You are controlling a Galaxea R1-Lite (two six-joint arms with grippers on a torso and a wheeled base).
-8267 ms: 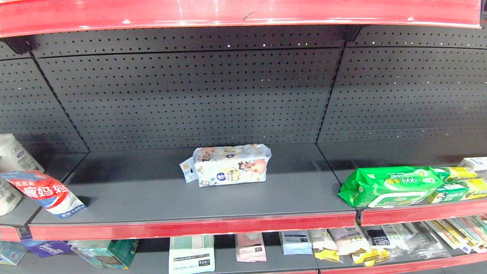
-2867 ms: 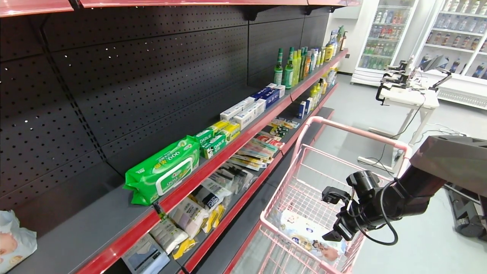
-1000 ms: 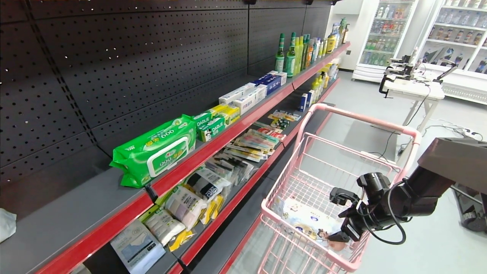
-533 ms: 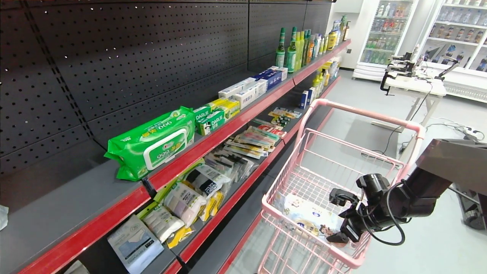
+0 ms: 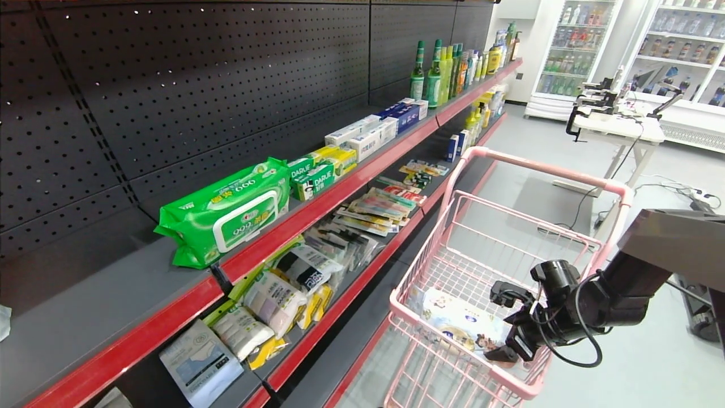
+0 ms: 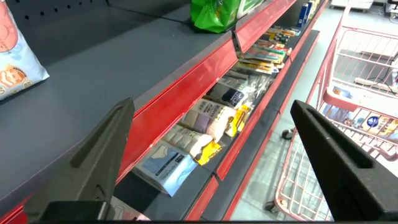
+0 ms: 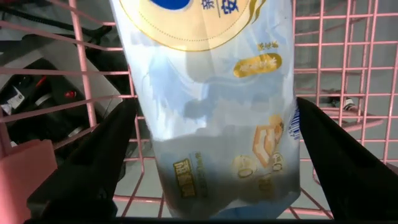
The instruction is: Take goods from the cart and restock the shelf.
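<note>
Since half a second ago hardly anything is shifted: the right gripper (image 5: 501, 355) is still poised low inside the pink cart (image 5: 544, 169). One white printed pack (image 5: 461, 326) is contained in the cart, lying on its wire floor. The pack is found directly ahead of this gripper, between its widely spread fingers, each just beside a flank; contact cannot be judged. The left gripper (image 6: 211, 104) is spread wide and empty, with the shelf (image 6: 112, 68) edge below it and another pack (image 6: 12, 50) beyond it on the board.
</note>
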